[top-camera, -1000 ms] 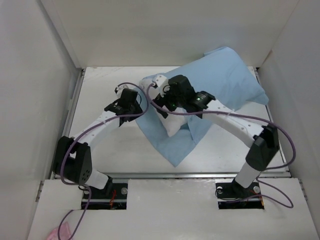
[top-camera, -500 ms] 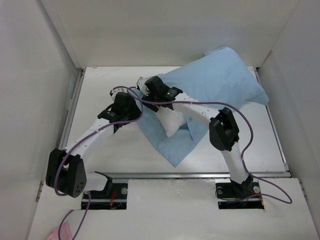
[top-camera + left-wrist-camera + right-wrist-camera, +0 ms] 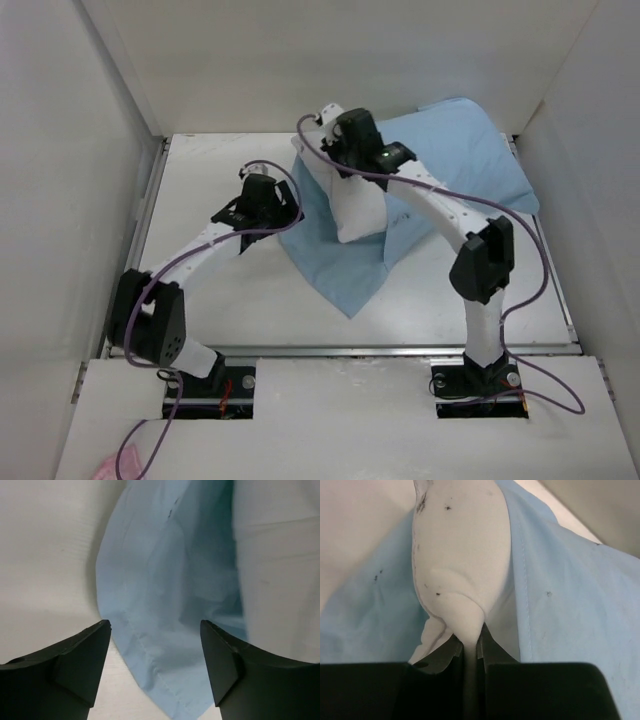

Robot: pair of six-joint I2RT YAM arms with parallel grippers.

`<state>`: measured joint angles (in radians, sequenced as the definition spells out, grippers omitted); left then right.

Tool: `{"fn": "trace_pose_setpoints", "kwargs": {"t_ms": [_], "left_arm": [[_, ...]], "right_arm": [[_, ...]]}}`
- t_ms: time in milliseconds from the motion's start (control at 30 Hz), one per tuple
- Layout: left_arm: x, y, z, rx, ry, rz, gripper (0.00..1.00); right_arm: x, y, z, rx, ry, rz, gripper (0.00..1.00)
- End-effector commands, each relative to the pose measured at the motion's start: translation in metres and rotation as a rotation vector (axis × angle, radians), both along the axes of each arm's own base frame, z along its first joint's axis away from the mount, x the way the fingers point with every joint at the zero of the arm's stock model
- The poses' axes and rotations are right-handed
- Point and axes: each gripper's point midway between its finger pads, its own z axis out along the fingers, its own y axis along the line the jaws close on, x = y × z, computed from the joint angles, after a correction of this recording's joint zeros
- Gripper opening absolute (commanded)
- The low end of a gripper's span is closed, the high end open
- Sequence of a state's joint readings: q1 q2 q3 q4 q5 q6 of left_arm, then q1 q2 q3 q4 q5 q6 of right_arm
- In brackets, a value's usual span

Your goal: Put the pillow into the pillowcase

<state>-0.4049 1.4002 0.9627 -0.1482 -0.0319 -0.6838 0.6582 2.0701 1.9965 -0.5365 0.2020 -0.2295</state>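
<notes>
The light blue pillowcase (image 3: 455, 160) lies crumpled from the back right of the table to a point near the front (image 3: 570, 595). On it rests the white pillow (image 3: 357, 208), speckled with dark dots (image 3: 462, 545). My right gripper (image 3: 335, 170) reaches down at the pillow's far end and is shut (image 3: 469, 642) on a pinched fold of the pillow. My left gripper (image 3: 288, 212) hovers at the pillowcase's left edge, open (image 3: 156, 650), with the blue hem (image 3: 165, 580) lying below the gap and nothing held. White pillow fabric (image 3: 280, 570) shows to its right.
White enclosure walls stand close at the left, back and right of the white table (image 3: 200, 170). Purple cables (image 3: 440, 200) loop along both arms. A pink scrap (image 3: 118, 465) lies off the table at the front left.
My right gripper moved from over the pillow's middle to its far end and closed on a fold of it. My left gripper has opened wider beside the pillowcase edge.
</notes>
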Motion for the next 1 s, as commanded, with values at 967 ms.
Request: {"fn": "trace_pose_setpoints", "kwargs": {"t_ms": [967], "left_arm": [[0.127, -0.143, 0.032, -0.225, -0.338, 0.218, 0.88]], "right_arm": [[-0.047, -0.007, 0.22, 0.72, 0.066, 0.244, 0.0]]}}
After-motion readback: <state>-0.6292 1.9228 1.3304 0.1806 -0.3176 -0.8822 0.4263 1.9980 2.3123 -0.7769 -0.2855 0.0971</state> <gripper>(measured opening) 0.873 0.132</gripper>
